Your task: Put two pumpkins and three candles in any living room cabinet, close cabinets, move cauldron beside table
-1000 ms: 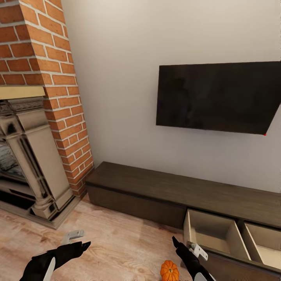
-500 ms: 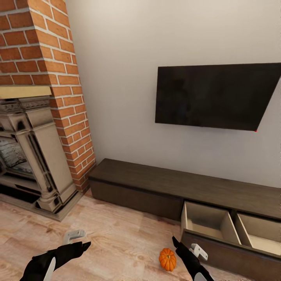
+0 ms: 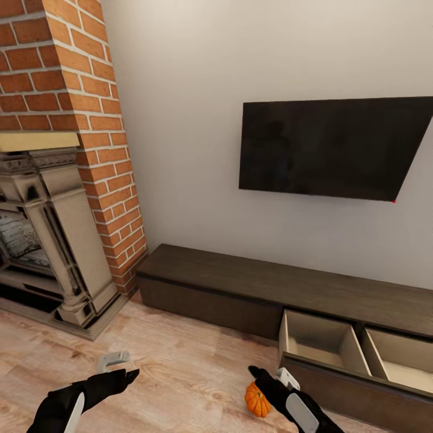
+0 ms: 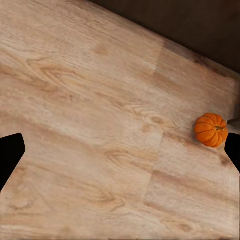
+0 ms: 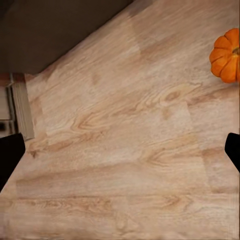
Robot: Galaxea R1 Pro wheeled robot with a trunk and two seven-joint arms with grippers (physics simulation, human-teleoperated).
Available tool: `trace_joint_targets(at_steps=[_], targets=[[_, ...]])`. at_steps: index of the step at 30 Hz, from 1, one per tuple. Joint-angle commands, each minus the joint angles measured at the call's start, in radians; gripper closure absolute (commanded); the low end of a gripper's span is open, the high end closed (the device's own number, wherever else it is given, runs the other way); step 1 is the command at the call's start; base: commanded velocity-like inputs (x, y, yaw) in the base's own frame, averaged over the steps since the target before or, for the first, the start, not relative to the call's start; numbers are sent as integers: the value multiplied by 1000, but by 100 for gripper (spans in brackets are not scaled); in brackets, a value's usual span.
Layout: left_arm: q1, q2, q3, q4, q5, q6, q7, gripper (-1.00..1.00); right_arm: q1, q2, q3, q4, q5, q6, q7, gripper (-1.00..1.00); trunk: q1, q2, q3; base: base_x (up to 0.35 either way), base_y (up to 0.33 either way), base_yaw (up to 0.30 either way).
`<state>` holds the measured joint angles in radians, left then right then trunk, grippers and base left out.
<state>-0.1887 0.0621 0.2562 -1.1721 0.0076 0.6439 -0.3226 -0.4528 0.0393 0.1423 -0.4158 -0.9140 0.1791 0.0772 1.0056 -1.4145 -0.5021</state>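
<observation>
A small orange pumpkin [image 3: 257, 399] is seen lying on the wooden floor [image 3: 180, 367]. It is just in front of the long dark brown cabinet [image 3: 240, 288], near the pulled-out drawer. In the head view it is partly hidden by the right gripper [image 3: 255, 374], whose black tip is over its top edge. Whether the pumpkin is touched by that gripper cannot be told.

In the right wrist view the pumpkin [image 5: 227, 55] is seen off to one side, beyond one black fingertip [image 5: 232, 150] and outside the gap between the jaws. The two fingertips are held wide apart at the picture's edges, so the right jaws are open and nothing is held. Bare floor is seen between them.

In the left wrist view the pumpkin [image 4: 210, 129] is seen close to one black fingertip [image 4: 233, 150], with its short dark stem pointed to the side. The left gripper [image 3: 120, 376] is held over the floor, well apart from the pumpkin in the head view. Its jaws are also spread wide, and nothing is held between them.

Two drawers [image 3: 325, 346] of the cabinet are pulled open, and pale wood is seen inside them. Nothing can be seen lying in them. The rest of the cabinet front is shut.

A dark flat screen [image 3: 331, 147] is hung on the pale wall [image 3: 180, 120] above the cabinet. A red brick chimney [image 3: 66, 90] and a grey stone fireplace [image 3: 42, 240] are seen beside the cabinet's far end.
</observation>
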Motion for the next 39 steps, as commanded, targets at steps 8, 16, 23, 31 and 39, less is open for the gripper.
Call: trace_joint_targets(at_steps=[8,16,23,31,39], targets=[[0,-1,0,-14,0,28,1,-100,-18,1,-29,1,0,29,-63,-100,31,-56,-25,0,0,0],[0,3,1,-76,-1,128,1,-100,-19,2,-63,8,0,-18,-75,-100,61,-112,-50,0,0,0],[0,6,1,-143,-1,235,-3,-100,-31,22,-115,53,-18,-41,-101,-100,88,-161,-72,0,0,0],[0,18,2,-162,-1,277,-5,-100,-30,12,-152,59,-32,-29,-104,-100,119,-217,-97,0,0,0],[-7,25,2,-166,-1,321,-7,-100,-16,-56,-182,60,-42,27,-70,-100,150,-273,-122,0,0,0]])
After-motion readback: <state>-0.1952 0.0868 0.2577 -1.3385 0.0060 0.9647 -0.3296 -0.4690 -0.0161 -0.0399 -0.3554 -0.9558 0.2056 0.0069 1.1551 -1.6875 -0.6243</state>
